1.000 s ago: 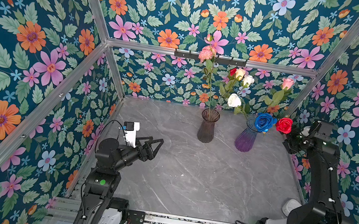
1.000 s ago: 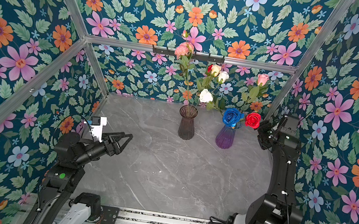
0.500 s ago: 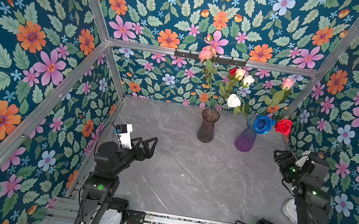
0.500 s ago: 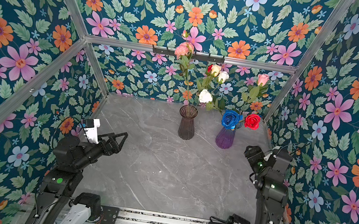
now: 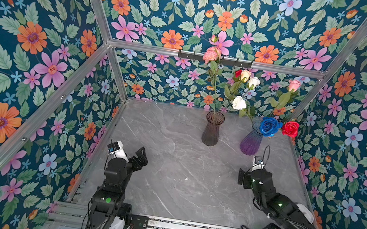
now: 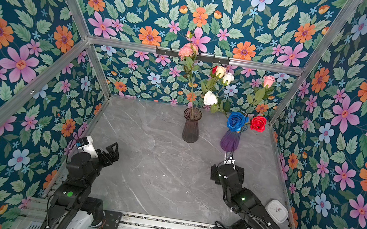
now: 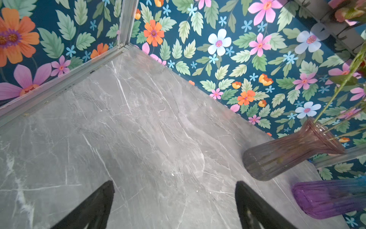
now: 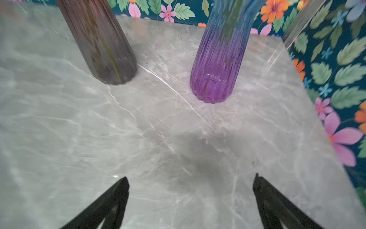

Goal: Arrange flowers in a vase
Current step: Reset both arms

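So, the flowers (image 5: 239, 102) all stand stems-down, near upright, in the brown vase (image 5: 211, 132) and purple vase (image 5: 251, 143) at the table's (image 5: 169, 167) far edge. Both vases are ahead of the arms. The right gripper (image 8: 191, 179) is nearer and faces the purple vase. The left gripper (image 7: 174, 182) is well apart from the brown vase. Both jaws are spread, empty.

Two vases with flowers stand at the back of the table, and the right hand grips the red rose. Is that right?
No. The right hand grips nothing: the right wrist view shows its jaws open over the table, short of the purple vase. The red rose stands free in that vase in a top view. The rest holds.
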You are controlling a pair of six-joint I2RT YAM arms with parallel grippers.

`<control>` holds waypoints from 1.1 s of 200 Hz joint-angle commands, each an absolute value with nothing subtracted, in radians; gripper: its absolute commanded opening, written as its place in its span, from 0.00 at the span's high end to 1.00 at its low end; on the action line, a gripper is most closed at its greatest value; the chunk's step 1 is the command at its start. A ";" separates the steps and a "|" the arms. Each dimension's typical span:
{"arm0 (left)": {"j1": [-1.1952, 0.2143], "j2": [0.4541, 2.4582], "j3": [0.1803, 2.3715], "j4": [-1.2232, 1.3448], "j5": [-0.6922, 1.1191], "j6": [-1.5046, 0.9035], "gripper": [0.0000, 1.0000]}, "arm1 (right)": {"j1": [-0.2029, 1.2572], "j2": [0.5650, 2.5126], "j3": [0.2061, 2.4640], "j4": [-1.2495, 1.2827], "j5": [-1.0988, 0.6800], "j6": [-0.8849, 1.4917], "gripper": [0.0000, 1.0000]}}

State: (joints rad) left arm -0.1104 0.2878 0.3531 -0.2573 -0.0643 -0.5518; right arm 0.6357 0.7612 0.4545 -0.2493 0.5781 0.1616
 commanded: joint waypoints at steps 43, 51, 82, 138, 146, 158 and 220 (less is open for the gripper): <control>-0.109 0.103 0.158 -0.044 -0.337 -0.585 0.00 | 0.319 0.534 0.043 0.524 0.403 -0.025 0.01; -0.109 0.112 0.126 0.017 -0.345 -0.576 0.00 | 0.222 0.531 0.038 0.514 0.350 -0.025 0.01; -0.109 0.209 -0.011 0.342 -0.422 -0.528 0.00 | 0.068 0.610 0.023 0.582 0.282 -0.025 0.01; -0.109 0.543 -0.103 0.905 -0.454 -0.226 0.00 | 0.069 1.008 0.072 0.900 0.288 -0.025 0.01; -0.109 0.616 -0.118 0.991 -0.461 -0.203 0.00 | 0.080 1.055 0.098 0.902 0.288 -0.025 0.01; -0.110 0.743 -0.134 1.119 -0.488 -0.162 0.00 | 0.086 1.156 0.112 1.000 0.295 -0.025 0.01; -0.110 1.309 -0.129 1.656 -0.506 -0.109 0.00 | 0.116 1.407 0.136 1.214 0.297 -0.006 0.01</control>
